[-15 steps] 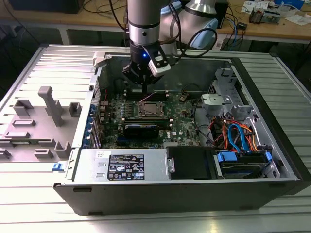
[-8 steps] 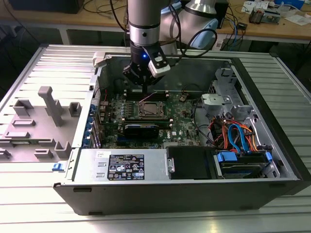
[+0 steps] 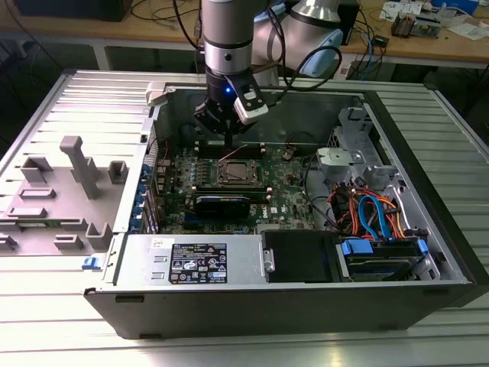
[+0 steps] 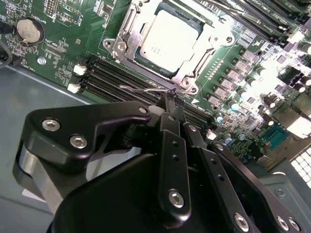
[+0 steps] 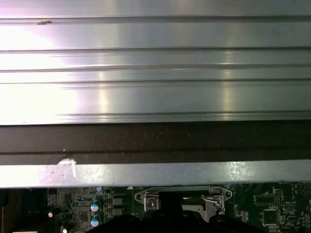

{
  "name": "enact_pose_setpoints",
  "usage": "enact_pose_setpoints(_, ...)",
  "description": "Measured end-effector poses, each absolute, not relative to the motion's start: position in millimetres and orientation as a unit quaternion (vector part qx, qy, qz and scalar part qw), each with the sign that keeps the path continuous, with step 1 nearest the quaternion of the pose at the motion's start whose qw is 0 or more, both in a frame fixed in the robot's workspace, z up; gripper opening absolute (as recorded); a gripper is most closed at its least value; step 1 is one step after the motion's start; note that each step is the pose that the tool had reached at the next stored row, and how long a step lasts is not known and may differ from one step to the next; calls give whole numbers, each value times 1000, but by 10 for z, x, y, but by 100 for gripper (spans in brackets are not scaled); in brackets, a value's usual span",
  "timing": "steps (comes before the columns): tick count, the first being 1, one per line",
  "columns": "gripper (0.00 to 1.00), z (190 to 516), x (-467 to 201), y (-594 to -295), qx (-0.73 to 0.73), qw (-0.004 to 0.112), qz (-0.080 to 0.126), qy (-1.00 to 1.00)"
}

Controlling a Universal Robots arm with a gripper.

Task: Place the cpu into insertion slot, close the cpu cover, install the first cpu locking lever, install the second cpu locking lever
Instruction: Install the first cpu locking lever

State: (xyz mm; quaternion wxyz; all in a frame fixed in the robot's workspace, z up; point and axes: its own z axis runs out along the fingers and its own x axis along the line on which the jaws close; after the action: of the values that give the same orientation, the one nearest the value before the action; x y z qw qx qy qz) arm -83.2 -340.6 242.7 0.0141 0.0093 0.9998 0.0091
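Meeting at the locking lever (image 4: 141, 90) beside the cpu cover (image 4: 206, 46), the fingers (image 4: 170, 110) — pressed together — seemingly pinch it.

**Robot arm (image 3: 226, 34) and gripper (image 4: 170, 97): outward appearance.**
The arm is a smooth silver-grey tube ending in a black collar (image 3: 227, 76) that bears a small blue light (image 3: 228, 90). Rounded silver-grey joint housings (image 3: 313, 14) stand farther back, toward the exterior view's right, with black cables (image 3: 334, 53) looping beside them. A pale grey box (image 3: 250, 107) with a dark face is fixed to the wrist. The gripper is matt black, built of flat, round-ended link bars. In the second wrist view these carry silver hex-socket screws (image 4: 176, 198) and small holes, and they narrow to slim fingers (image 4: 171, 141).
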Motion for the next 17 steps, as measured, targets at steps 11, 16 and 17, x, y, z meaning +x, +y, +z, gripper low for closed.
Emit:
enact_pose_setpoints(11, 11, 2335, -772, -3386, 9, 14, 9, 1000)
enact_pose_setpoints(16, 11, 2315, -754, -3371, 9, 14, 9, 1000)
enact_pose_setpoints(17, 11, 2309, -750, -3368, 9, 14, 9, 1000)
